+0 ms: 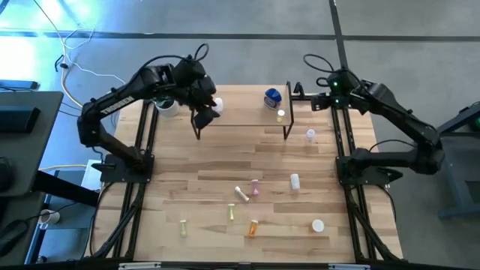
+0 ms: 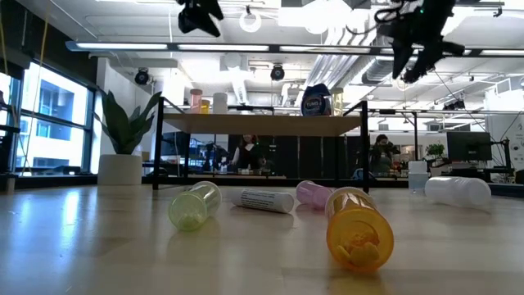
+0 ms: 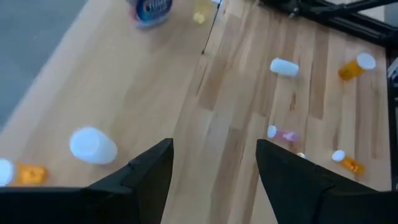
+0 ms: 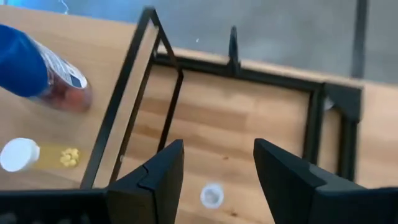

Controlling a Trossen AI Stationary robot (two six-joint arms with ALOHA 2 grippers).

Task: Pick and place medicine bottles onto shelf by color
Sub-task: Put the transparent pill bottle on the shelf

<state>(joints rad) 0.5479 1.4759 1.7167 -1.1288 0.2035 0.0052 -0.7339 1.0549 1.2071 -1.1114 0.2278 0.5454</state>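
Orange translucent pill bottle (image 2: pixel 359 228) lies nearest, with around eight more loose on the table. Small light-wood shelf (image 1: pixel 240 109) holds five. Left gripper (image 3: pixel 213 163) and right gripper (image 4: pixel 217 163) hover open, empty, so mostly undone.

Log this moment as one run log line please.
left gripper: jaws open, empty, above shelf | right gripper: jaws open, empty, beside shelf's right end | blue bottle: on shelf

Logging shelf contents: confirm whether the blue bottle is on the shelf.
Yes. In the high view the blue bottle sits on the shelf, near its right end.
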